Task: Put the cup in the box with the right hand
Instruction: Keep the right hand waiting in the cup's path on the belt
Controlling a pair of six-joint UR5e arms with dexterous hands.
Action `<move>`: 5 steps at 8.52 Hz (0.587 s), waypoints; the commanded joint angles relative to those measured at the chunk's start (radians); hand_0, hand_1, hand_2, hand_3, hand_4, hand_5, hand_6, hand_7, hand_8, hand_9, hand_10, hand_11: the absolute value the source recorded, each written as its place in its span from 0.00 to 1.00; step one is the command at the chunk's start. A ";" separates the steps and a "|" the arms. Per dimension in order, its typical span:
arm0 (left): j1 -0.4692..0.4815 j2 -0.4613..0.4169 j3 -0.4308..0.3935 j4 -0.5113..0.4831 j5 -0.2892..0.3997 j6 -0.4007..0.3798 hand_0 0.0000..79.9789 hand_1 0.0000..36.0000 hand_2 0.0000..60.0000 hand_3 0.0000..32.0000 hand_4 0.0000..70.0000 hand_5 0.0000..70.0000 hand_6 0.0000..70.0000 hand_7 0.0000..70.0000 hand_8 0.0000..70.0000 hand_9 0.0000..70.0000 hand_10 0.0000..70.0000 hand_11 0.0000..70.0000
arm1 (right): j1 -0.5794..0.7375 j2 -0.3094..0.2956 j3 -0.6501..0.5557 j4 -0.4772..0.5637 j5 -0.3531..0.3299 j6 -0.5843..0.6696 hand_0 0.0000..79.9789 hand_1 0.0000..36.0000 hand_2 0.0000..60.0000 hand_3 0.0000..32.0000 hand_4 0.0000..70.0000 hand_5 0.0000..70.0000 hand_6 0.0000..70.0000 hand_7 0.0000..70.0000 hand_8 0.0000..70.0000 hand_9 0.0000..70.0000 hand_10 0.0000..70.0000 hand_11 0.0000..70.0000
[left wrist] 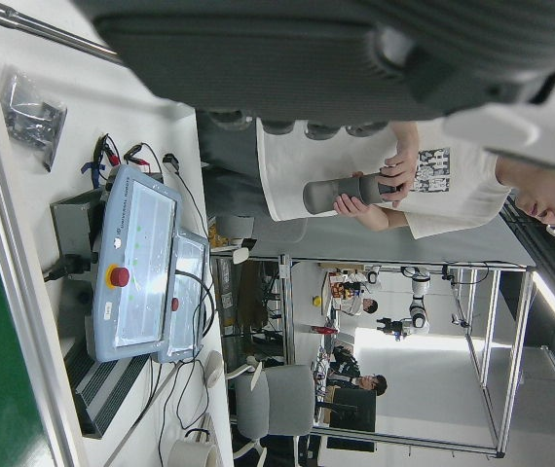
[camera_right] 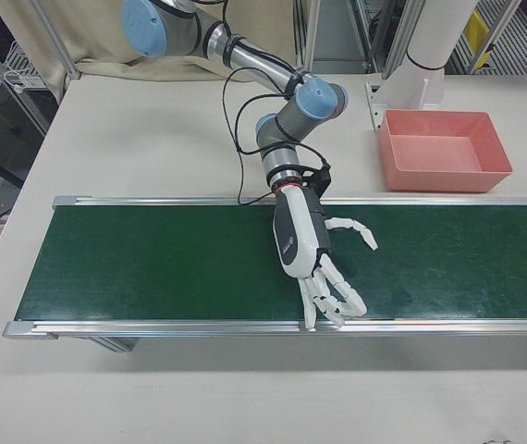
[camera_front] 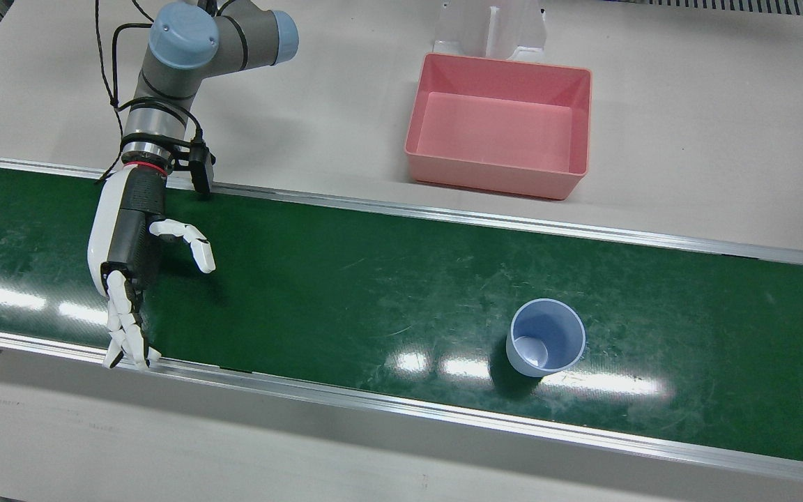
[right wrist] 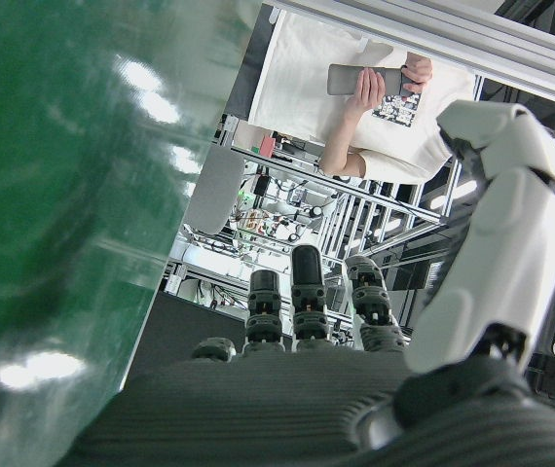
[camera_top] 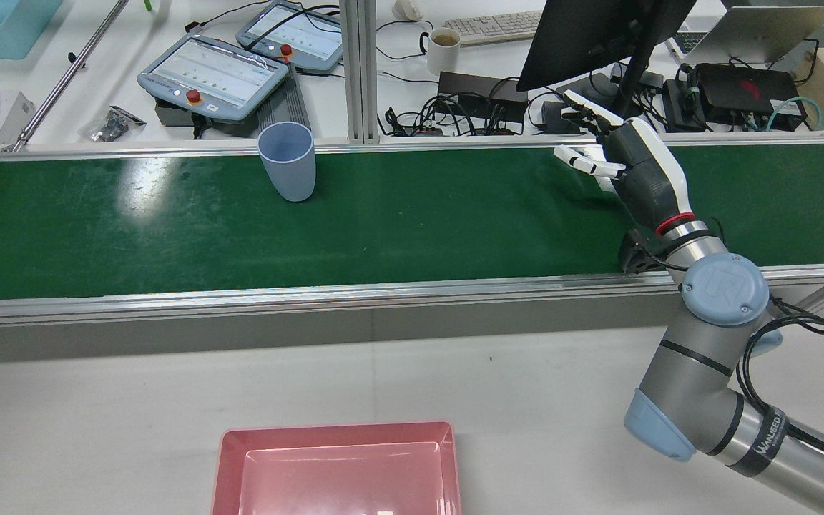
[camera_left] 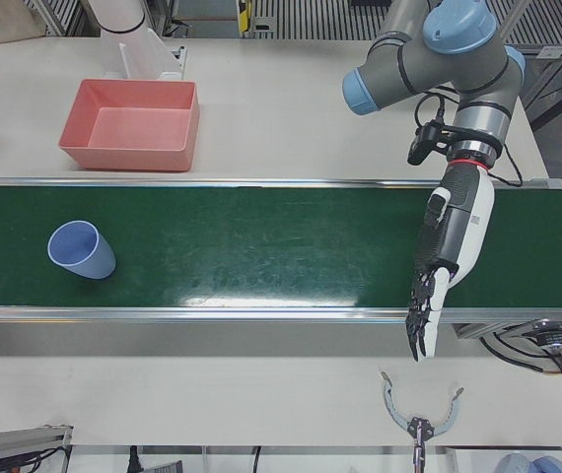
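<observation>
Robotics lab: green conveyor belt (camera_top: 383, 222), teach pendants (camera_top: 215, 75), monitor (camera_top: 591, 36), cable clutter on bench

The right arm (camera_top: 698, 372) consists of grey cylindrical links with pale blue joint caps; one cap bears an embossed logo. A red ring marks the wrist. Black cables run along the links. The right hand (camera_front: 126, 258) has a white shell, black palm and white segmented fingers (camera_right: 333, 294).
</observation>
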 commanded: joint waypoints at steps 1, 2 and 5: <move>0.000 0.000 0.000 0.000 0.000 0.000 0.00 0.00 0.00 0.00 0.00 0.00 0.00 0.00 0.00 0.00 0.00 0.00 | 0.009 0.001 -0.003 0.000 -0.010 -0.003 0.57 0.55 0.52 0.11 0.00 0.07 0.11 0.50 0.12 0.27 0.00 0.00; 0.000 0.000 0.000 -0.002 0.000 0.000 0.00 0.00 0.00 0.00 0.00 0.00 0.00 0.00 0.00 0.00 0.00 0.00 | 0.010 0.001 -0.003 0.000 -0.010 -0.003 0.61 0.66 0.49 0.12 0.00 0.09 0.11 0.49 0.12 0.27 0.00 0.00; 0.000 0.000 0.000 0.000 0.000 0.000 0.00 0.00 0.00 0.00 0.00 0.00 0.00 0.00 0.00 0.00 0.00 0.00 | 0.012 -0.001 -0.006 0.001 -0.010 -0.004 0.56 0.41 0.23 0.10 0.00 0.06 0.10 0.46 0.12 0.26 0.00 0.00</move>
